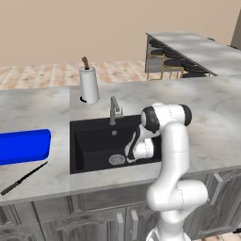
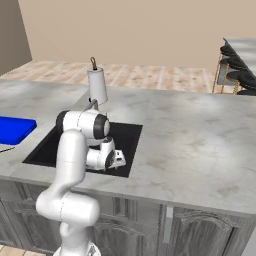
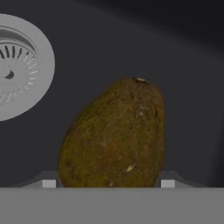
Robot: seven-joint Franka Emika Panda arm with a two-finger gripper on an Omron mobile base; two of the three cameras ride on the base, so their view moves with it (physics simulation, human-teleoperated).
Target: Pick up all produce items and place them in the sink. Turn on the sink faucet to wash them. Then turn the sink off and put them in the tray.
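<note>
Grey marble counter [image 1: 33,110] surrounds the black sink [image 1: 89,141]; tan wall [image 1: 70,28] behind.

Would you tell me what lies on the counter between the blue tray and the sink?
Nothing stands between the tray and the sink: in the left base view that strip of counter is bare. A knife lies nearer the front edge, below the tray.

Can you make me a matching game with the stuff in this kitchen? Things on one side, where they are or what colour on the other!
Things:
1. tray
2. brown fruit
3. knife
4. paper towel roll

Clues:
A. stands upright behind the sink, near the faucet
B. bright blue
C. lies down in the black sink, near the silver drain
D. lies flat on the counter in front of the tray

Pairs: 1-B, 2-C, 3-D, 4-A
</note>
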